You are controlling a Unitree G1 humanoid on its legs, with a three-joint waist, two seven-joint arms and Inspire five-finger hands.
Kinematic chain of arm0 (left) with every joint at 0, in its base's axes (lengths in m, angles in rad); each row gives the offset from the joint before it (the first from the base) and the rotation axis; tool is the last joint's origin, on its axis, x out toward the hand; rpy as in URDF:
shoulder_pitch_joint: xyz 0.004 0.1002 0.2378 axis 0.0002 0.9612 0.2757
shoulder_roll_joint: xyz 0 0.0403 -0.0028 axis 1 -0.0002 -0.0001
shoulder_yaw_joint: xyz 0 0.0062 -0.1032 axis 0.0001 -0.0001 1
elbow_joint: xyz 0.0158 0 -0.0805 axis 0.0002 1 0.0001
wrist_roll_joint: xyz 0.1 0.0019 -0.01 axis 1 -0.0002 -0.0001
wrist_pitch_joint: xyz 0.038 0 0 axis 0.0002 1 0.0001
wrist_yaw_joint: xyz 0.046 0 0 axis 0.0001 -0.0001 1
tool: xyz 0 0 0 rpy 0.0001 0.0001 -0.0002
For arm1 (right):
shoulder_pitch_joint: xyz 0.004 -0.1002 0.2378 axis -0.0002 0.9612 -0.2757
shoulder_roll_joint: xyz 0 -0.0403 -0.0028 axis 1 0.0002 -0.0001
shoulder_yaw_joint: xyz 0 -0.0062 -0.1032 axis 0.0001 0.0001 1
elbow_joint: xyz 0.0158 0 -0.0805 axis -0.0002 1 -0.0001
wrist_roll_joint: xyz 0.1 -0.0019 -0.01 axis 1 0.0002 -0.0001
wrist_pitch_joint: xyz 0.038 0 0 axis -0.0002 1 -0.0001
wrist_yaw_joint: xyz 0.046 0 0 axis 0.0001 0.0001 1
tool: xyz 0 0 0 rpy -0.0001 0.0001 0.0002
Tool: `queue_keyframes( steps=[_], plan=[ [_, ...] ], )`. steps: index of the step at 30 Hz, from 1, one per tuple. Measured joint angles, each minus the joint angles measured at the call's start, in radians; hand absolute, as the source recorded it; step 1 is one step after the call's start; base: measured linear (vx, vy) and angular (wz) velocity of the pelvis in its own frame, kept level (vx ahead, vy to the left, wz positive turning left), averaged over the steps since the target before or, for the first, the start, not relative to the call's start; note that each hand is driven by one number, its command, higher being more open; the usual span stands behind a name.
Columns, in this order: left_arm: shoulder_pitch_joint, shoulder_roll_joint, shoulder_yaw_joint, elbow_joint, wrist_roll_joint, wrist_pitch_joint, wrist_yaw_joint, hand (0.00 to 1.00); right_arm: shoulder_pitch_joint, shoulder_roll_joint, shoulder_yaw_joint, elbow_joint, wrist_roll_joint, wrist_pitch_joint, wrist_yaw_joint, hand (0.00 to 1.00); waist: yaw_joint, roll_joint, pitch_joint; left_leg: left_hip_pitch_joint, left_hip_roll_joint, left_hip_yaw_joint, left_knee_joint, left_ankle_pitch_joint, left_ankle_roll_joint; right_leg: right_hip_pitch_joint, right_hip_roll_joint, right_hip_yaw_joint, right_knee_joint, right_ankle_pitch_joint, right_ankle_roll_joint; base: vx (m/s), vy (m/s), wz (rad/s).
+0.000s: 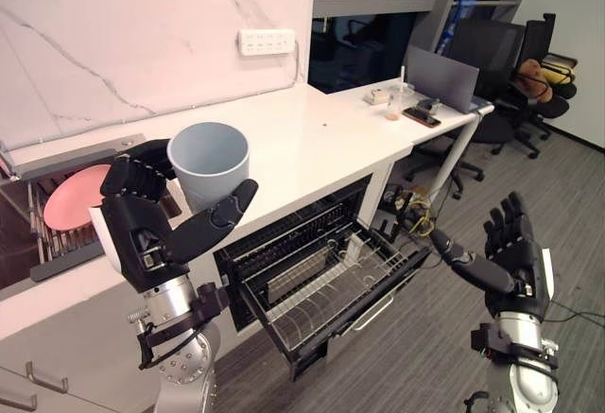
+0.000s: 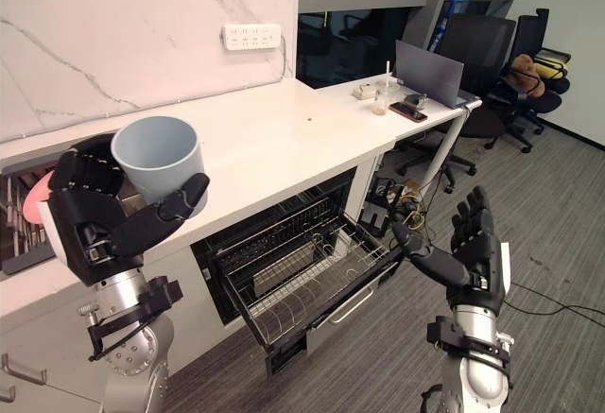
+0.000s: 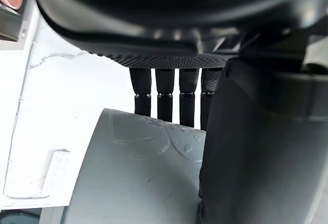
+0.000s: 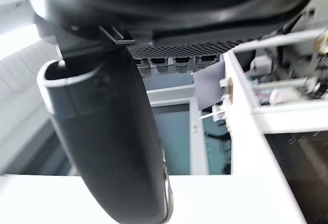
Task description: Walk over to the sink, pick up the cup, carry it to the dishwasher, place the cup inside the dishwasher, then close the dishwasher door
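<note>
A pale blue-grey cup [image 1: 210, 162] stands upright in my left hand [image 1: 142, 219], held above the counter's front edge with fingers and thumb curled round its wall. The left wrist view shows the cup [image 3: 138, 178] pressed between the fingers [image 3: 165, 93] and the thumb. Below and to the right, the dishwasher [image 1: 321, 276] is open, its drawer pulled out with the wire rack [image 1: 336, 285] inside it. My right hand [image 1: 515, 257] hangs open in the air to the right of the rack, fingers straight, holding nothing.
The white counter [image 1: 312, 134] runs to the right, with a laptop [image 1: 442, 80], a phone [image 1: 421, 117] and small items at its far end. A dish rack with a pink plate [image 1: 74, 196] sits at the left. Office chairs [image 1: 510, 82] stand beyond, on grey floor.
</note>
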Motion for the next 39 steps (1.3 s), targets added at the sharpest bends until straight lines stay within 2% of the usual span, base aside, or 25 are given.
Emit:
queue_keyframes(
  steps=[7, 16, 21, 26, 39],
  plan=[
    [-0.042, 0.0, -0.032, 0.103, 0.152, 0.025, 0.062, 0.0, -0.052, -0.013, 0.114, -0.059, 0.043, 0.036, 0.142, 1.0, 0.009, 0.011, 0.006, 0.001, -0.005, 0.006, -0.013, -0.001, 0.002, 0.016, 0.008, 0.009, -0.061, 0.036, 0.0, -0.06, -0.02, -0.05],
    [-0.088, 0.0, -0.118, 0.156, 0.304, 0.037, 0.172, 0.0, -0.07, -0.05, 0.245, -0.078, 0.083, 0.086, 0.218, 1.0, 0.011, 0.021, 0.01, -0.009, -0.006, 0.02, -0.006, 0.0, 0.004, 0.001, 0.014, 0.027, -0.062, 0.056, -0.008, -0.08, -0.034, -0.06],
    [-0.116, 0.0, -0.158, 0.194, 0.37, 0.035, 0.184, 0.0, -0.072, -0.06, 0.306, -0.09, 0.107, 0.119, 0.237, 1.0, 0.012, 0.024, 0.009, -0.011, -0.007, 0.021, -0.003, 0.002, 0.007, 0.0, 0.013, 0.03, -0.063, 0.062, -0.009, -0.06, -0.023, -0.01],
    [-0.12, 0.003, -0.19, 0.224, 0.425, 0.033, 0.183, 0.0, -0.082, -0.07, 0.337, -0.103, 0.123, 0.124, 0.245, 1.0, 0.011, 0.025, 0.009, -0.019, -0.01, 0.023, -0.001, 0.006, 0.012, -0.01, 0.01, 0.031, -0.063, 0.071, -0.011, -0.06, -0.019, -0.02],
    [-0.123, 0.02, -0.274, 0.229, 0.467, -0.009, 0.176, 0.0, -0.142, -0.078, 0.392, -0.113, 0.182, 0.146, 0.175, 1.0, 0.013, 0.025, 0.008, -0.033, -0.017, 0.026, 0.012, 0.013, 0.022, -0.02, 0.001, 0.036, -0.066, 0.086, -0.012, -0.07, -0.016, -0.01]
  ],
)
